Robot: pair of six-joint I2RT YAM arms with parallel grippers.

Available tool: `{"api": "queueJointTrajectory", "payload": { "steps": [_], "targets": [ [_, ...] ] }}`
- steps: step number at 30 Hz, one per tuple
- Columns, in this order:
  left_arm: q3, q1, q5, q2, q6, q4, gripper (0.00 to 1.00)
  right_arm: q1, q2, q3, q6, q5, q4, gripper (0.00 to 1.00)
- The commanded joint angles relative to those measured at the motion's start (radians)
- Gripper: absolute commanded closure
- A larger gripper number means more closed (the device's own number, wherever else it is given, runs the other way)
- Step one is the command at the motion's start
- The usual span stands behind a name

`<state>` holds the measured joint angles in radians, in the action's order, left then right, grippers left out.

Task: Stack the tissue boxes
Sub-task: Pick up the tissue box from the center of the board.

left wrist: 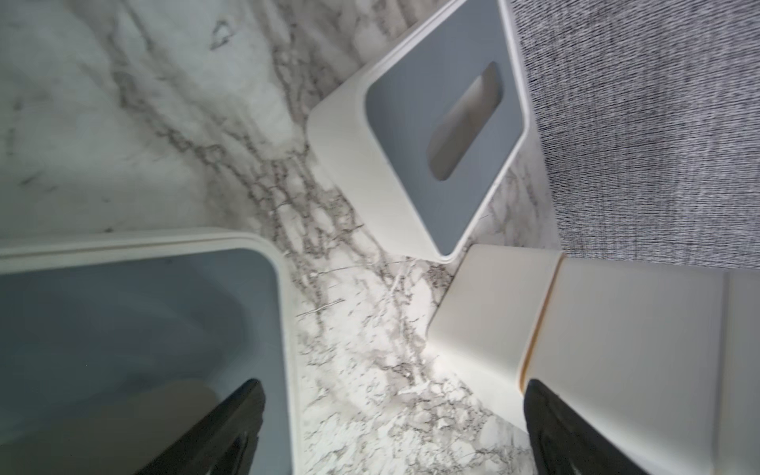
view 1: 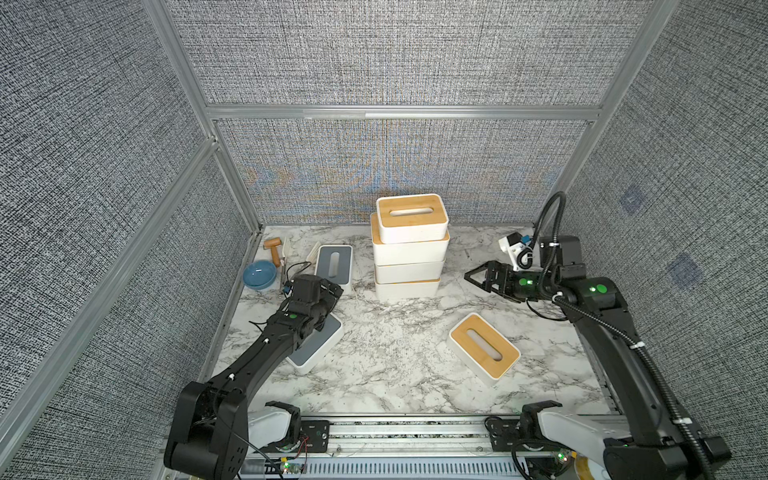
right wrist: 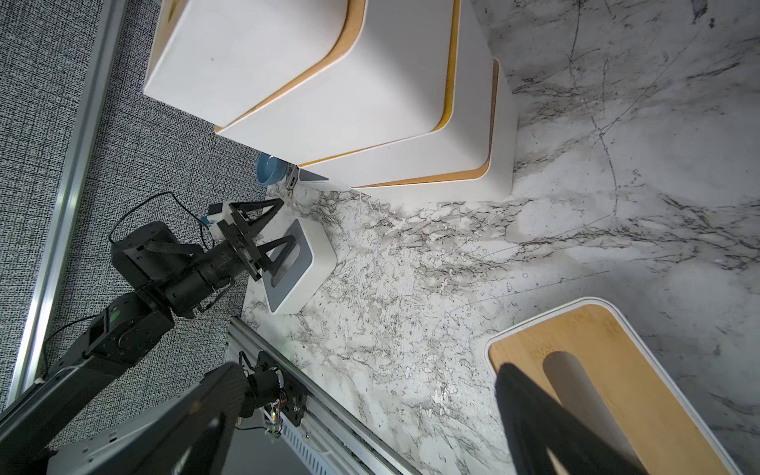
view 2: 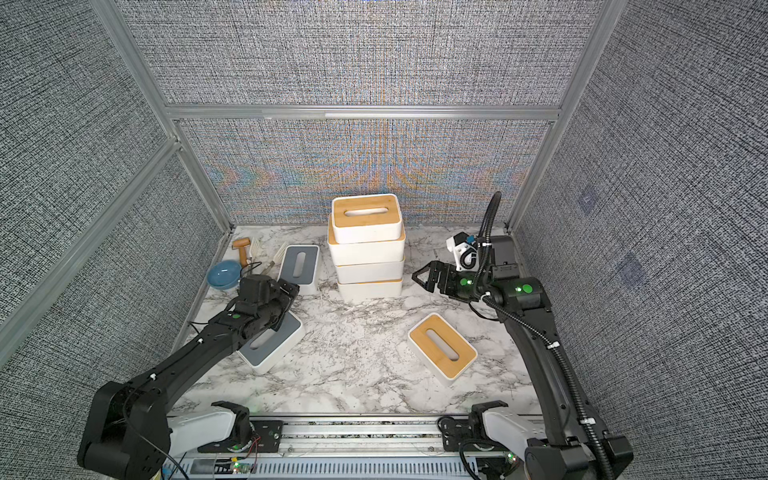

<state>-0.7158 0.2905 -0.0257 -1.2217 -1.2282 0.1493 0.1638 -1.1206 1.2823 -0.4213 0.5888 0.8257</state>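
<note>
Several tissue boxes form a stack (view 1: 409, 253) (view 2: 368, 253) at the back centre, topped by a tan lid. A grey-lidded box (view 1: 334, 262) stands to its left. Another grey-lidded box (view 1: 316, 349) (left wrist: 144, 329) lies partly under my left arm. A loose tan-lidded box (view 1: 484, 345) (right wrist: 641, 341) lies at the front right. My left gripper (left wrist: 390, 411) (right wrist: 281, 222) hangs open just above the far end of the nearer grey box, holding nothing. To the right of the stack my right gripper (view 1: 471, 277) (right wrist: 370, 411) is open and empty, above the marble.
A blue bowl (view 1: 259, 274), a wooden roller (view 1: 274, 249) and pale brushes (view 1: 286, 249) sit in the back left corner. Grey fabric walls close off the back and both sides. A metal rail (view 1: 407, 432) runs along the front edge.
</note>
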Motion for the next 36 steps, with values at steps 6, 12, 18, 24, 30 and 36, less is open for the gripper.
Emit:
{"api": "queueJointTrajectory", "payload": {
  "steps": [6, 12, 18, 24, 30, 36],
  "targets": [
    [-0.121, -0.005, 0.028, 0.122, 0.508, 0.312, 0.01, 0.001, 0.020, -0.008, 0.005, 0.011, 0.003, 0.01],
    [-0.112, -0.004, -0.076, 0.151, 0.767, 0.525, 0.01, 0.002, 0.018, -0.030, -0.001, 0.034, -0.022, 0.01],
    [-0.086, -0.004, -0.050, 0.092, 0.716, 0.579, 0.01, 0.003, 0.037, -0.050, -0.024, 0.048, -0.043, 0.01],
    [-0.083, -0.005, -0.041, -0.004, 0.661, 0.590, 0.01, 0.002, 0.070, -0.055, -0.028, 0.045, -0.027, 0.01],
    [-0.093, -0.003, -0.039, -0.084, 0.648, 0.619, 0.01, 0.003, 0.095, -0.069, -0.031, 0.040, -0.016, 0.01],
    [-0.081, -0.002, -0.165, -0.078, 0.670, 0.599, 0.01, 0.003, 0.105, -0.067, -0.030, 0.036, -0.009, 0.01]
  ]
}}
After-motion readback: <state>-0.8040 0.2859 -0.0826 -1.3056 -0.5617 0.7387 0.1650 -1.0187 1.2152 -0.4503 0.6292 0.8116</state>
